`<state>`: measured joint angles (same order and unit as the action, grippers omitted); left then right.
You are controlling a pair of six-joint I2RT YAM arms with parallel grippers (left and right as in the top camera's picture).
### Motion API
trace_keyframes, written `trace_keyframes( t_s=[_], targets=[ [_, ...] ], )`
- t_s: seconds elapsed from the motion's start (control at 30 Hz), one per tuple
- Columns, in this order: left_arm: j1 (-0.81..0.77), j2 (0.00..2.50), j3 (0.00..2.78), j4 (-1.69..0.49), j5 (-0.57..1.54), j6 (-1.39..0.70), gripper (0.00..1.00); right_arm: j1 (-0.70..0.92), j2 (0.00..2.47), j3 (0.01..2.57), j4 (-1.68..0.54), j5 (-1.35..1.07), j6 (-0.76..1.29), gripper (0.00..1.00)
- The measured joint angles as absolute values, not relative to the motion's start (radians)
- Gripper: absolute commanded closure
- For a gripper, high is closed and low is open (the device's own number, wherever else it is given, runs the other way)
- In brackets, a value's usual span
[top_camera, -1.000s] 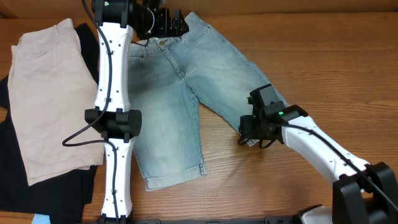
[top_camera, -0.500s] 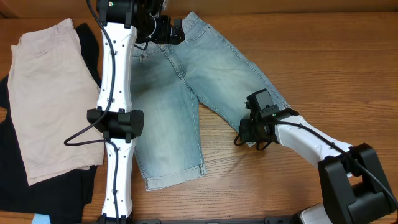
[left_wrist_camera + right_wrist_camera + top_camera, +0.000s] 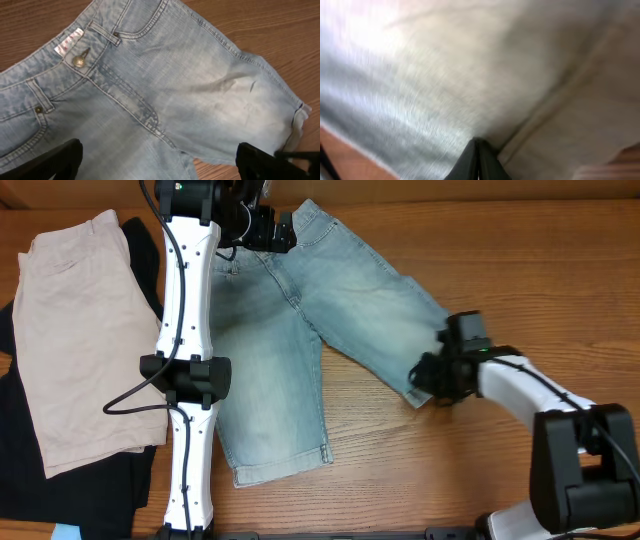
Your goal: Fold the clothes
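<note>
**Right pincer clenched on the hem, left one spread over the waistband**

The denim shorts [image 3: 290, 330] lie flat on the table [image 3: 540, 260] in the centre of the overhead frame, with the waistband at the top and the legs splayed downward. The right gripper [image 3: 432, 378] sits at the hem of the right-hand leg. Only its wrist view shows the fingers [image 3: 472, 165] pinched together on pale cloth. The left gripper [image 3: 268, 225] hangs over the waistband. Its wrist view shows wide-apart fingers [image 3: 55, 160] and the metal button [image 3: 78, 60]. Beige shorts [image 3: 80, 330] lie on a black garment [image 3: 60, 480] at the left edge.
</note>
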<state>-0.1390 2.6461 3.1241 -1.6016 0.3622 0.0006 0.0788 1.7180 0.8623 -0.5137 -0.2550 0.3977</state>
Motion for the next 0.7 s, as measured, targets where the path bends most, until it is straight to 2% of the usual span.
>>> trace_keyframes(
  t_s=[0.23, 0.5, 0.6, 0.7],
  targets=[
    [-0.144, 2.646, 3.124, -1.601, 0.362, 0.004, 0.0, -0.131, 1.735, 0.862, -0.4, -0.238, 0.357, 0.94],
    [-0.145, 2.646, 3.124, -1.578, 0.362, 0.004, 0.0, -0.271, 1.751, 0.888, -0.357, -0.192, 0.32, 0.9],
    [-0.145, 2.646, 3.124, -1.57, 0.361, 0.004, 0.0, -0.294, 1.763, 0.974, -0.464, -0.207, 0.287, 0.77],
    [-0.145, 2.646, 3.124, -1.568, 0.343, 0.004, 0.0, -0.298, 1.763, 1.09, -0.614, -0.251, 0.251, 0.56]
  ],
)
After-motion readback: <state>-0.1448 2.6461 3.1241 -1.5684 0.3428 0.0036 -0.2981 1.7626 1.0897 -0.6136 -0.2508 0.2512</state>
